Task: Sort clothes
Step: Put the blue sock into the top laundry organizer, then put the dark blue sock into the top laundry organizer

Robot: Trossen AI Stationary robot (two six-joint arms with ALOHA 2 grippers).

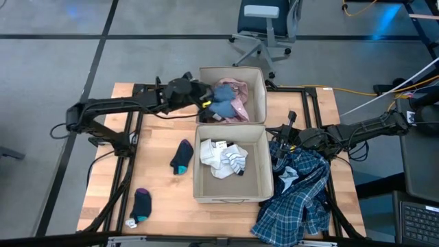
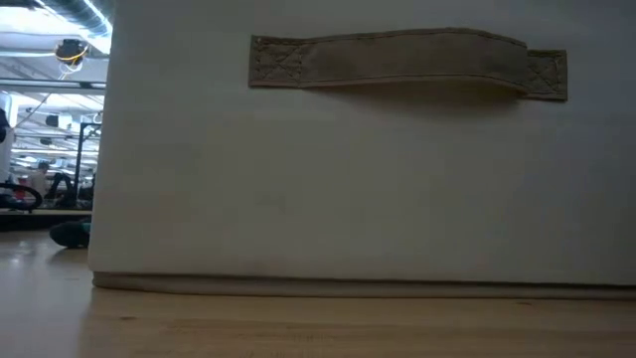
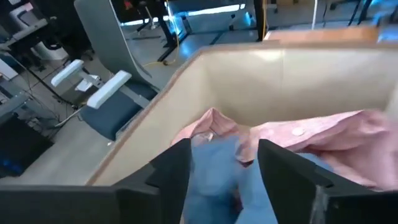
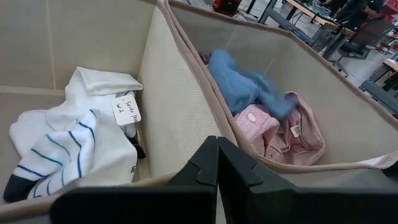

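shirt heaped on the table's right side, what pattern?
Blue-and-white plaid shirt, clearest in the high view, beside the nearer bin.

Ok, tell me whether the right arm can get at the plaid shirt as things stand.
Probably yes. The right hand hangs shut over the table's right side, and the plaid shirt lies heaped right beside it with nothing on top. It would have to open first.

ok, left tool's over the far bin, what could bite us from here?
1. The blue garment lies between the open left tool's fingers over the pink shirt; it could snag and lift back out.
2. The plaid shirt lies heaped at the table edge beside the shut right tool and may slide off.
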